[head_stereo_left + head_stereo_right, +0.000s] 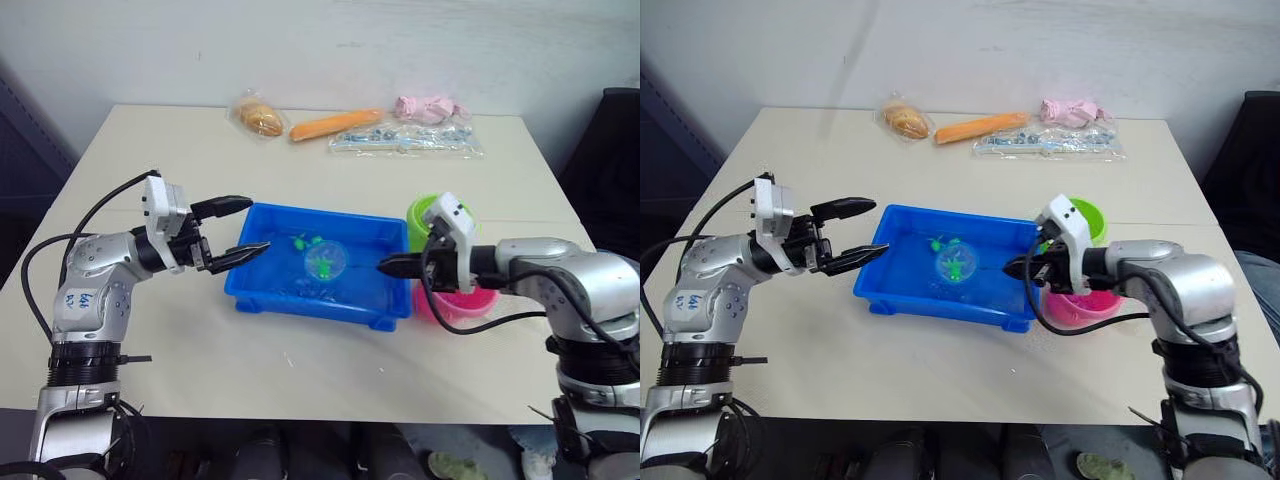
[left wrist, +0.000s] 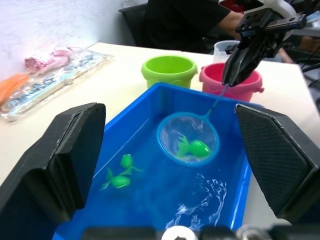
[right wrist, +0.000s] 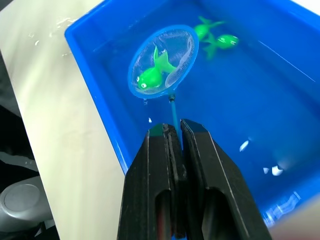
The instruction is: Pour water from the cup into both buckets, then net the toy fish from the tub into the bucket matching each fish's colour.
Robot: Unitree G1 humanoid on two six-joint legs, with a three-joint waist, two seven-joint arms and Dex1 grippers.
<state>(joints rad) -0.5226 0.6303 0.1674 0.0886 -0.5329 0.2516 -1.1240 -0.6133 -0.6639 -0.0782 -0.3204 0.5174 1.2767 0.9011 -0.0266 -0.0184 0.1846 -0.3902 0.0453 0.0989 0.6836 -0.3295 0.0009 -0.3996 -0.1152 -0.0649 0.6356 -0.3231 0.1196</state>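
Right gripper [image 3: 174, 131]: fingers pressed together on the thin handle of the net, at the tub's right end, over its rim.
Net [image 3: 162, 62]: round blue hoop held out over the middle of the tub, low over the water; one green fish [image 3: 150, 75] lies in the mesh.
Left gripper [image 1: 237, 231]: fingers spread wide, holding nothing; it hovers at the tub's left end, tips just over the rim.
Tub [image 1: 260, 290]: blue rectangular tray on the table between the two arms, with shallow water in it.
Loose fish [image 2: 120, 172]: two green ones lie side by side in the water, near the far wall of the tub, just beside the hoop.
Green bucket [image 2: 168, 69]: upright on the table, just off the tub's right end, on the far side.
Pink bucket [image 2: 216, 80]: upright, touching or nearly touching the green one, on the near side, partly behind the right gripper.
Cup [image 2: 223, 48]: clear, seen past the pink bucket in the left wrist view.
Table's far edge: orange carrot-like toy [image 1: 335, 124], a bagged bread-like item [image 1: 260, 118], a pink item [image 1: 428, 107], a clear packet [image 1: 405, 140].
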